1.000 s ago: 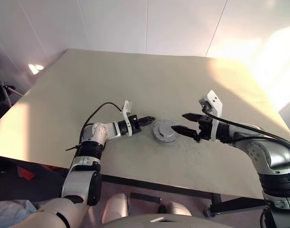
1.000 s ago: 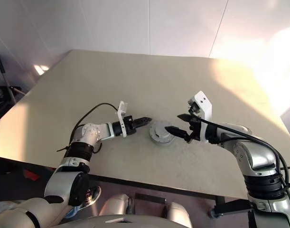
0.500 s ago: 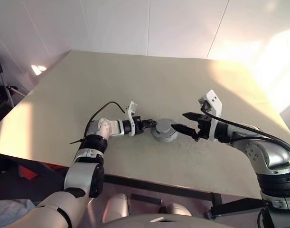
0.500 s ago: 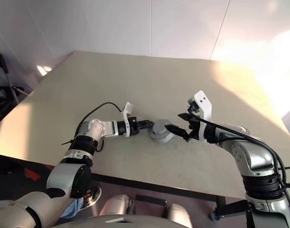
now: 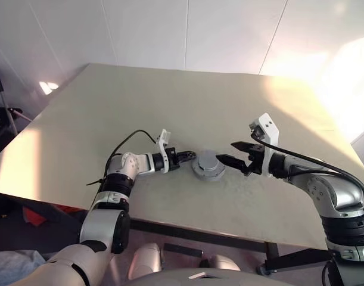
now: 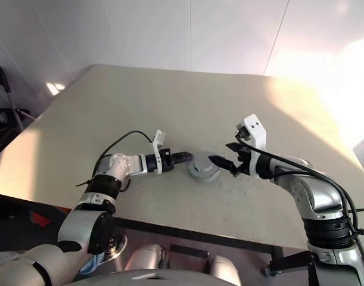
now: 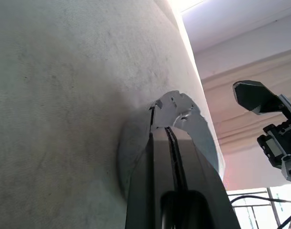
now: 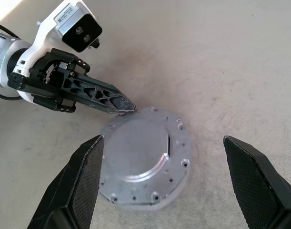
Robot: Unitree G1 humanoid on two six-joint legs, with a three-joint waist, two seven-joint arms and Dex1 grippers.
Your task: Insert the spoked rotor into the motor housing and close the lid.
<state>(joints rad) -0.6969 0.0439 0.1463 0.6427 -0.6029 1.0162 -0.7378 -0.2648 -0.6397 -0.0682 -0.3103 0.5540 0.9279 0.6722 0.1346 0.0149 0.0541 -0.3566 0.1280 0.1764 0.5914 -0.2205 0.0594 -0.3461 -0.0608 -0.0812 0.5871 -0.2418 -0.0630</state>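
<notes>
both grippers flank the lid on the beige table (image 5: 140, 101): the right gripper (image 5: 228, 154) hangs just beside it with black fingers spread wide, the left gripper (image 5: 187, 156) pressed together, its tip touching the rim. the lid (image 8: 144, 157) is a round, pale grey metal cap with a raised flat centre and small holes round its scalloped edge, lying on the faintly textured matte tabletop.

pale silvery-grey lid (image 8: 144, 155) on a plain beige table (image 5: 170, 101).
</notes>
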